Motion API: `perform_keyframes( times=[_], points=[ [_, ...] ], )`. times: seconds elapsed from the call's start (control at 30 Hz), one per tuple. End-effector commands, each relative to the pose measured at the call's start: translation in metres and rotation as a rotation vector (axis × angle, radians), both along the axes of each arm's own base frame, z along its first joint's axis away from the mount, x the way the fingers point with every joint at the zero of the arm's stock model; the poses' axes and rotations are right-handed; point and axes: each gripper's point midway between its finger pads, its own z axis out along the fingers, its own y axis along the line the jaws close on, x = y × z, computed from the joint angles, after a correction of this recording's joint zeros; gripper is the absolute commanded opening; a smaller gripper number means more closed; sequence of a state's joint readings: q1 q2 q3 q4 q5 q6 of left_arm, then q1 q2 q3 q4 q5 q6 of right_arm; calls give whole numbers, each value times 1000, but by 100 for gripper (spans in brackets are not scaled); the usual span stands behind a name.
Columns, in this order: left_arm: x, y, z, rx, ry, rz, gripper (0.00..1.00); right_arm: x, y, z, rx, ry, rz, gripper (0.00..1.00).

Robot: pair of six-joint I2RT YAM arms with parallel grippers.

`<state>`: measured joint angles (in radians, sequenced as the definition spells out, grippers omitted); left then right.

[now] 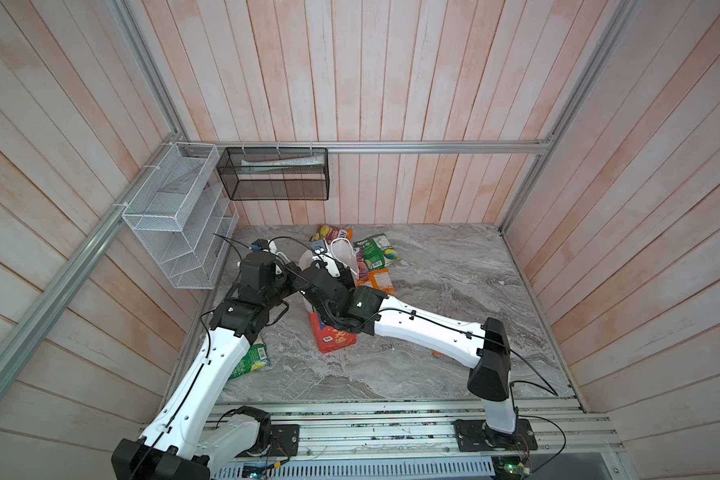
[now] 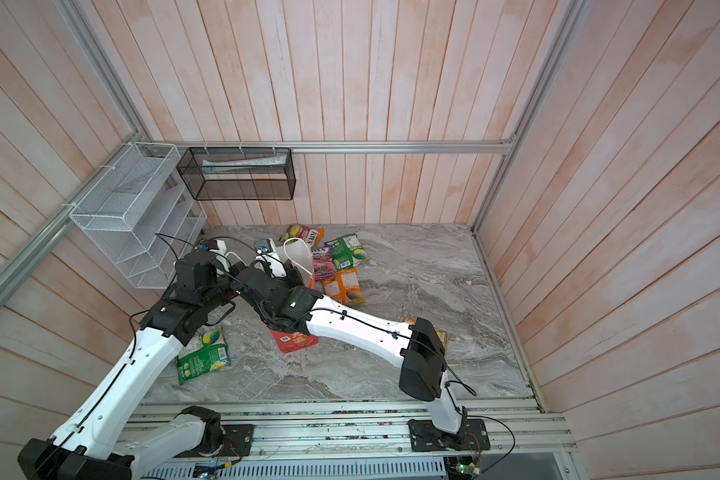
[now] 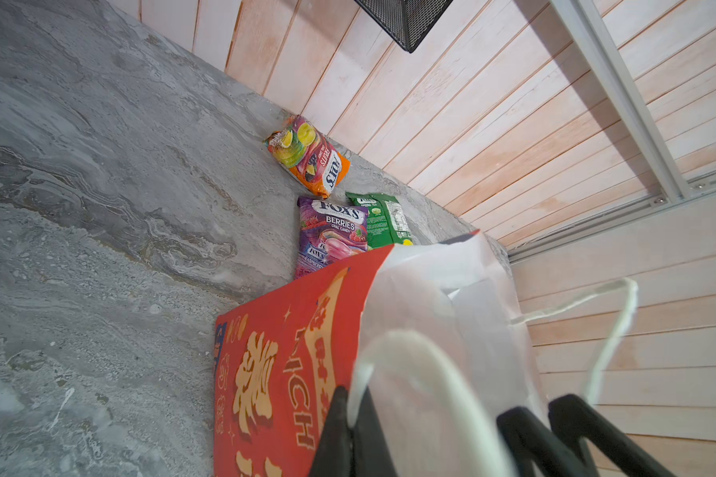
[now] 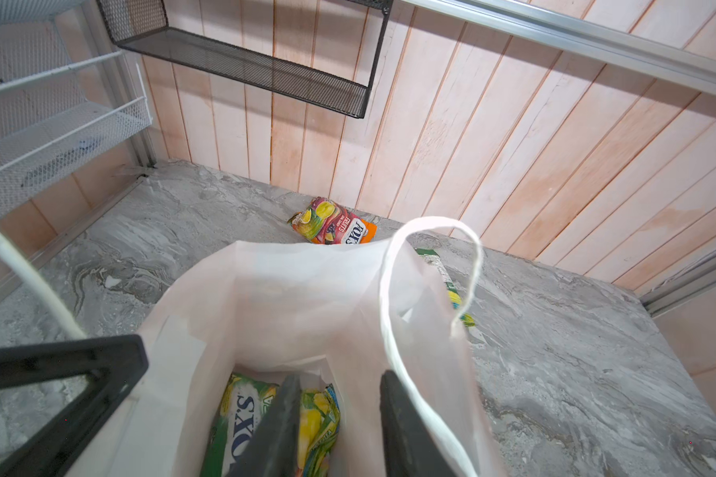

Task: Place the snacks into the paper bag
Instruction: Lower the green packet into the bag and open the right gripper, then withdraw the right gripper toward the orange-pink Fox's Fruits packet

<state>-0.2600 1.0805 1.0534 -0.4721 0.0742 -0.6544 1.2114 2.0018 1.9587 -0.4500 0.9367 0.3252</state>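
One snack, a green packet printed FOX'S, can be seen lying low inside the paper bag, which is stood upright near the middle of the bench with its white mouth open. The right tool is positioned inside that mouth, directly above the packet. Its jaws are parted by a moderate gap and nothing is gripped between them, so the packet is judged to be already delivered. The left tool is closed on the bag's rim beside a cord handle, and the bag is steadied by it. Most of the task is judged to remain. An orange fruits packet is left against the back wall. A purple berries packet and a green tea packet are laid side by side just behind the bag. An orange packet is found beside the bag on the right arm's side, and a second green packet lies at the front, partly covered by the left arm. A further orange edge is glimpsed past the right arm, though too little of it is shown to be identified. Whether more snacks are hidden deeper in the bag cannot be told. At least five packets are therefore counted as outstanding.
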Motion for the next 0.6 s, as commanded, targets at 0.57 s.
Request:
perform_keyframes(
  times=[0.57],
  points=[
    [-1,-3,-4,2,1,-24,0,-49,-64,34,158,58,82,74]
  ],
)
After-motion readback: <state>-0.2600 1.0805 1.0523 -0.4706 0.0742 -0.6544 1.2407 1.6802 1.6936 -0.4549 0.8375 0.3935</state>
